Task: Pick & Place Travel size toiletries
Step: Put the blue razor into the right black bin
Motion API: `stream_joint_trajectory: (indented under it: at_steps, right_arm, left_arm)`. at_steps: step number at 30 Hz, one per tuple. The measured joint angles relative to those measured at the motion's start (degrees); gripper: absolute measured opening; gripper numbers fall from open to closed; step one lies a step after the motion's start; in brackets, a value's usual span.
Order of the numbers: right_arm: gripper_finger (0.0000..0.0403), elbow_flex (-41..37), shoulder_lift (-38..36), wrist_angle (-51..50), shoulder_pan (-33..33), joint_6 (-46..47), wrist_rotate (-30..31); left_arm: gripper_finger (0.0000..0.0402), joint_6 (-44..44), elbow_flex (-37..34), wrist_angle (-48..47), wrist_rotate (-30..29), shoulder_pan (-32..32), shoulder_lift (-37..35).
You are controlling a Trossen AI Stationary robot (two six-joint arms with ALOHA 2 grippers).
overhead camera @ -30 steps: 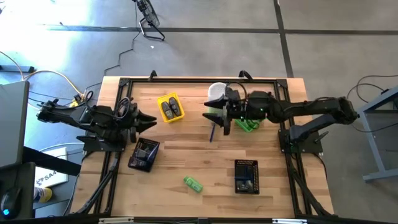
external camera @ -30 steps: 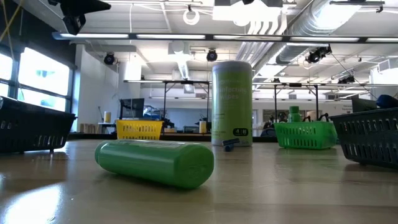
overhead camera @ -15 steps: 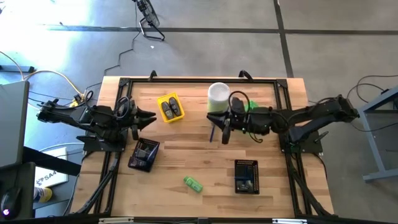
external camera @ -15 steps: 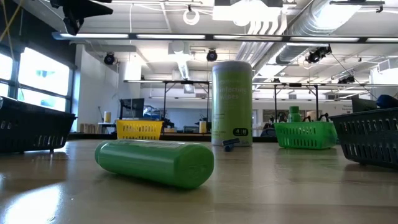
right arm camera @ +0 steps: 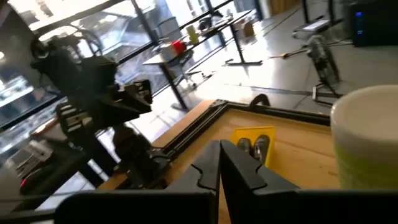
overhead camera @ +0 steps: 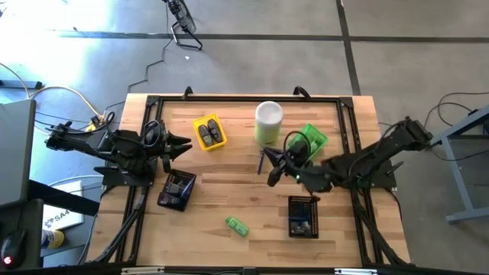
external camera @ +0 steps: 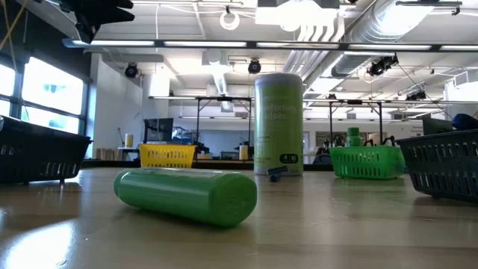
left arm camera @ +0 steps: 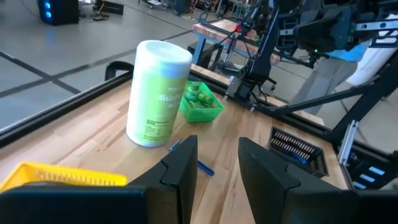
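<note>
I can read very little here. The canister (left arm camera: 157,93) at the far middle of the table carries pale print on its green label — in the left wrist view I make out "disinf" before the wording curves out of sight. In the low view the same canister (external camera: 278,123) shows pale lettering on its front and a small dark mark low on its label — both too faint for me to read. On the floor left of the table lies a white sheet (overhead camera: 57,218) with dark characters, perhaps "S4", though I cannot be sure. Nothing else bears print I can read.
</note>
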Motion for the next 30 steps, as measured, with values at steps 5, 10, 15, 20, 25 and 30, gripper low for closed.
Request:
stream_joint_trajectory:
  at_steps: [5, 10, 15, 20, 25, 30]
  right_arm:
    - [0.0003, 1.0, 3.5, -0.2, 1.3, 5.5, 4.1]
    - [0.0003, 6.2, 8.0, -4.0, 1.0, 5.7, 3.2]
    - [0.0003, 12.1, 11.6, -13.6, 0.4, 11.6, 2.1]
    - [0.0003, 16.4, 14.4, -25.0, -0.8, 23.3, -4.5]
    - [0.0003, 17.7, 17.5, -36.8, -2.7, 36.2, -15.4]
    - [0.0003, 17.7, 21.4, -46.8, -4.2, 48.2, -24.1]
  left_arm:
    - [0.0113, 1.5, 0.0, 0.0, 0.5, 0.0, 0.0]
    - [0.0113, 2.0, 0.0, 0.0, 0.5, 0.0, 0.0]
    - [0.0113, 3.1, 0.0, -0.8, 0.6, 0.0, 0.0]
    - [0.0113, 3.1, 0.0, -3.5, 0.6, 0.0, 0.0]
    - [0.0113, 3.1, 0.0, -5.8, 0.6, 0.0, 0.0]
    - [0.0113, 3.4, 0.0, -6.5, 0.6, 0.0, 0.0]
